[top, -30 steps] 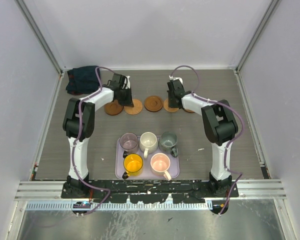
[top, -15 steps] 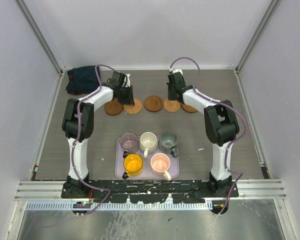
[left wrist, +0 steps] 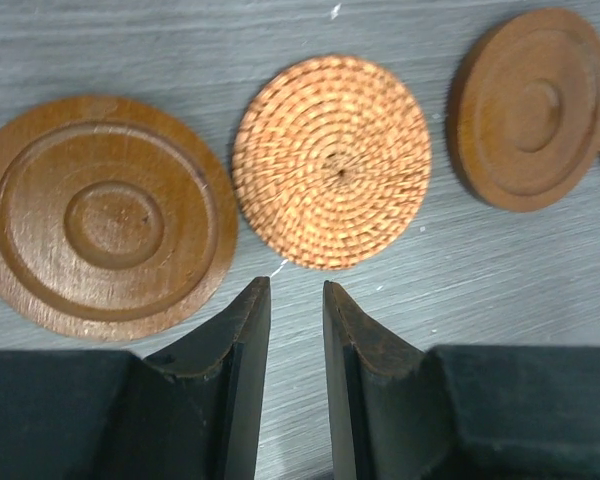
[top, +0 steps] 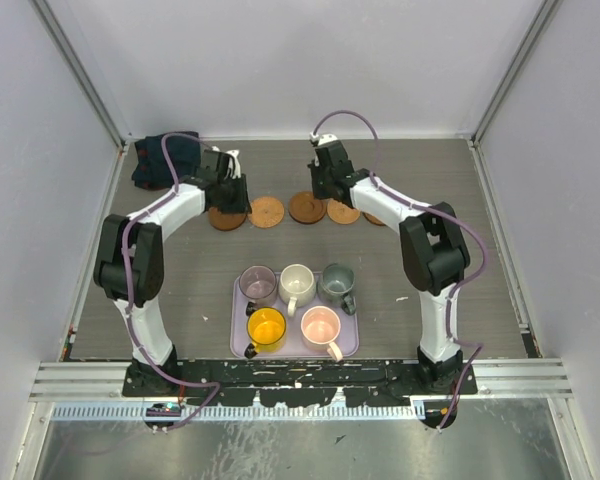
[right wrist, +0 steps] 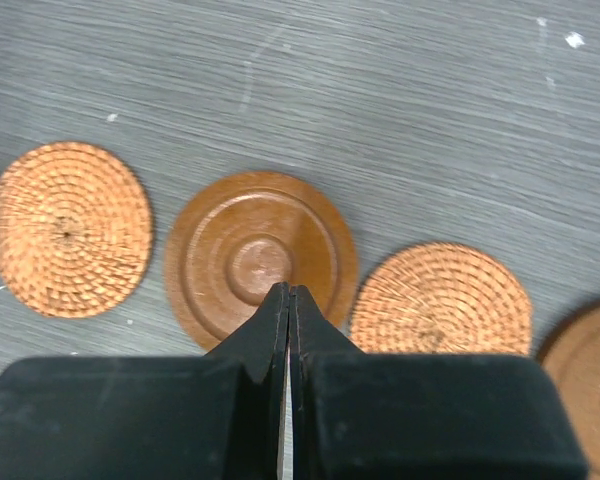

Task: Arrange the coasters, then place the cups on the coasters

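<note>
Five coasters (top: 267, 211) lie in a row, far centre of tabletop (top: 180, 290). Cups (top: 297, 281) stand on near tray (top: 292, 347) (all five). Left fingers (left wrist: 242, 335): narrow gap, empty, beside woven coaster (left wrist: 330, 160). Right fingers (right wrist: 275, 325): closed, empty, over wooden coaster (right wrist: 260, 255).

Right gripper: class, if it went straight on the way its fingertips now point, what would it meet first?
Most likely the dark grooved wooden coaster: the shut right gripper points at its near edge. Height above it is unclear.

walls (top: 280, 60): plain pale grey, three sides | tabletop (top: 490, 220): grey wood-grain | near edge: aluminium rail (top: 80, 378)
</note>
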Robot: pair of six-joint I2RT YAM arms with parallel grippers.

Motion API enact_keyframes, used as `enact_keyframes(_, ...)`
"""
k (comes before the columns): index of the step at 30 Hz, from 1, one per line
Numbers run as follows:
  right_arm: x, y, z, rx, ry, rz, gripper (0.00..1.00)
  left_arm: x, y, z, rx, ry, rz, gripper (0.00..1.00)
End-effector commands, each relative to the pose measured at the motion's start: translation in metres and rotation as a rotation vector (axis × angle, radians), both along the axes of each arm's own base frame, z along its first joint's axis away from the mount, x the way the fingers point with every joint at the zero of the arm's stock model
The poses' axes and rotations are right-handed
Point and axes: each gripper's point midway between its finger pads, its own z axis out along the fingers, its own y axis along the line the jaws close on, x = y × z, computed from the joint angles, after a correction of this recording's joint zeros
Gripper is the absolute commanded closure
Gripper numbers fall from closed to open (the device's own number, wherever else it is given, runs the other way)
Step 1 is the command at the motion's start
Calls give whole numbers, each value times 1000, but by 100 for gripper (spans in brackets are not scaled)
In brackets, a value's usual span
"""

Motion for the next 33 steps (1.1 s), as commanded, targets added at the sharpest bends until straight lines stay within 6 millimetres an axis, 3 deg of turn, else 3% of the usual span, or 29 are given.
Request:
enact_keyframes(1, 11, 30, 16, 24, -54, 72, 99, -1, 13, 7, 17, -29, 47, 72)
enact_keyframes(7, 12, 43, -4, 5, -22, 102, 99, -14, 28, -9, 30, 13, 80, 74)
enact_keyframes(16, 10, 38, -29, -31, 18, 83, 99, -29, 28, -26, -5, 59, 78, 76)
enact_keyframes(33, -11, 60, -67, -41, 102, 133, 99, -20, 57, -50, 10, 118, 156, 74)
